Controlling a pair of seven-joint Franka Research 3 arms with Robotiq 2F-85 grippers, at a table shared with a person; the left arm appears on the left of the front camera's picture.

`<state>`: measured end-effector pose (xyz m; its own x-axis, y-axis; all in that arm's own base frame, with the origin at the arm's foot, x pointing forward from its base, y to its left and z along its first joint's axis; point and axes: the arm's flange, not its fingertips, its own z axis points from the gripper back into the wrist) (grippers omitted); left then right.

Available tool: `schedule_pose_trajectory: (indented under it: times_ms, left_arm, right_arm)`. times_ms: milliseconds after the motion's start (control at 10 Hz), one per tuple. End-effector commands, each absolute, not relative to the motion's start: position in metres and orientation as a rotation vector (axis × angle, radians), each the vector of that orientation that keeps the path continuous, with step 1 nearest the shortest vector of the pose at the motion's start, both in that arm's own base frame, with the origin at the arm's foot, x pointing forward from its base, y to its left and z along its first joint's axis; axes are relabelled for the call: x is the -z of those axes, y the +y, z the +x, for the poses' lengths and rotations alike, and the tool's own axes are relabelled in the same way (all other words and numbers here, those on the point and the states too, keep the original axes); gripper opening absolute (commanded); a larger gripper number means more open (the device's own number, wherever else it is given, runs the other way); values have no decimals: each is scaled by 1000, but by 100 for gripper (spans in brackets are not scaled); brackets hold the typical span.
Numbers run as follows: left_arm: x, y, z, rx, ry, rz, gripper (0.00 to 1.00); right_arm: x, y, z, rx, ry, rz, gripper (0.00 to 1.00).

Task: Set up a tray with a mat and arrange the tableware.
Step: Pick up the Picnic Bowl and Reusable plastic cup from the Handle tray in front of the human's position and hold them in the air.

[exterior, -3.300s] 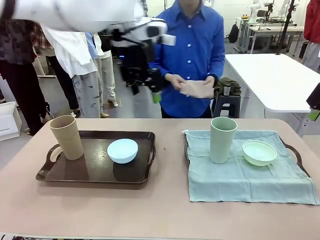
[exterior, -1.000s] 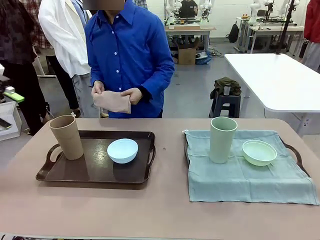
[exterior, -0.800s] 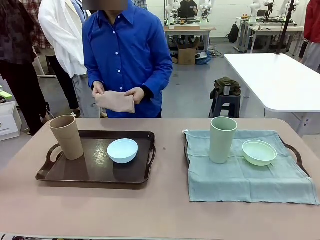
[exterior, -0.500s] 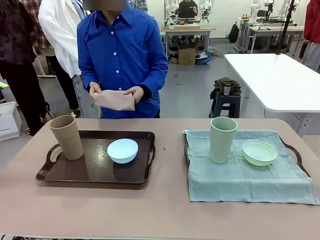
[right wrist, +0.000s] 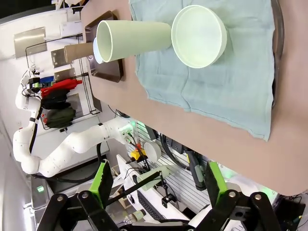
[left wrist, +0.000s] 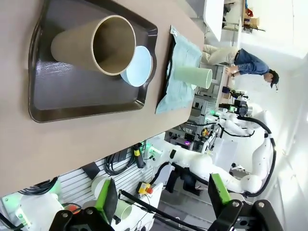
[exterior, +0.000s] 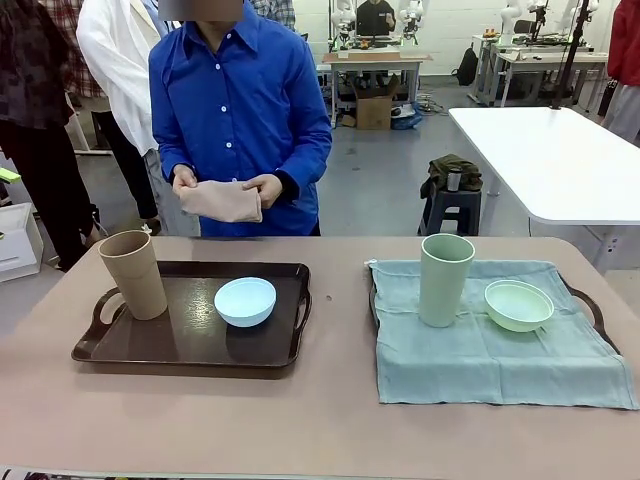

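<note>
Both grippers hung clear of the work with nothing in them: the left gripper (left wrist: 161,190) showed its green pads spread wide at the bottom of its wrist view, and the right gripper (right wrist: 158,177) stood just as wide in its own view.

In the front view, a tall tan handleless cup (exterior: 132,274) and a small light blue round bowl (exterior: 245,301) sat apart on the bare dark brown tray (exterior: 190,345) at lower left. At lower right, a tall pale green handleless cup (exterior: 445,279) and a small pale green round bowl (exterior: 518,305) stood on a blue-green cloth mat (exterior: 490,350) draped over a second tray (exterior: 592,306). Above the left tray, at the far side of the table (exterior: 320,425), the person's hands (exterior: 266,189) held a folded tan cloth (exterior: 220,201).

That cloth looked light and limp; it would sag if lifted, so I'd pinch it at a folded edge or corner. The cups seemed rigid, light and smooth, and tall enough to tip, so a grip across the wall at mid-height looked best. The shallow bowls seemed best taken by the rim
</note>
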<state>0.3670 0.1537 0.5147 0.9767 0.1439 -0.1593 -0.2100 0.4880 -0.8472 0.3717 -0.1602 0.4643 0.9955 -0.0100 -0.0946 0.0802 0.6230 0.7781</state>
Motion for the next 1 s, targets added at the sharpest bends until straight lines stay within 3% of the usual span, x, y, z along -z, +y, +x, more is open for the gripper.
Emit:
schedule_pose_trajectory:
  times_ms: [0,900]
  left_arm:
    - [-520,157,367,-212,73,-1044,100]
    - [-520,157,367,-212,73,-1044,100]
  right_arm:
    - [-463,-159,371,48,87,903,100]
    - [-463,-159,371,48,87,903,100]
